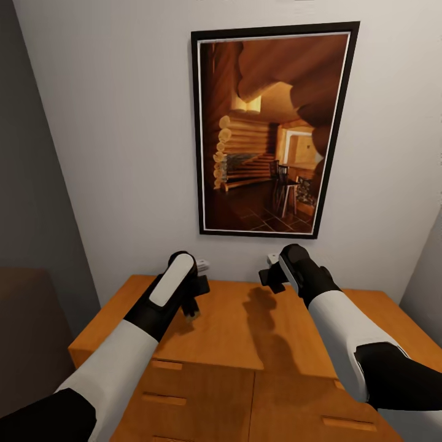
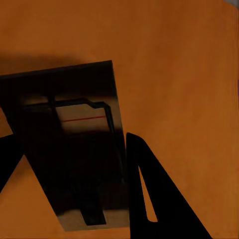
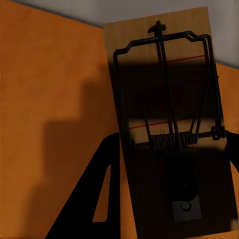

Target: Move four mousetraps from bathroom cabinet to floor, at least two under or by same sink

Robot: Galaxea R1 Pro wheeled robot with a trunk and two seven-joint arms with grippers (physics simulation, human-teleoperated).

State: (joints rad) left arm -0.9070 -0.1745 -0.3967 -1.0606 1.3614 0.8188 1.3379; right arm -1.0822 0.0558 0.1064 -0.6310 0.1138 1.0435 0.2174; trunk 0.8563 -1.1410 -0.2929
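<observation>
I have a mousetrap clamped across its edges in my left tool, and a second mousetrap in the right tool, both above the cabinet. Thin, stiff, light boards; avoid the spring. In the head view, mid-frame, my wrists hide both traps.

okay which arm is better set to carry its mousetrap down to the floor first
Roughly even, slight edge to the right. The right gripper has its mousetrap squarely between its fingers, board held above the cabinet top. The left gripper's trap sits skewed and shadowed.
</observation>
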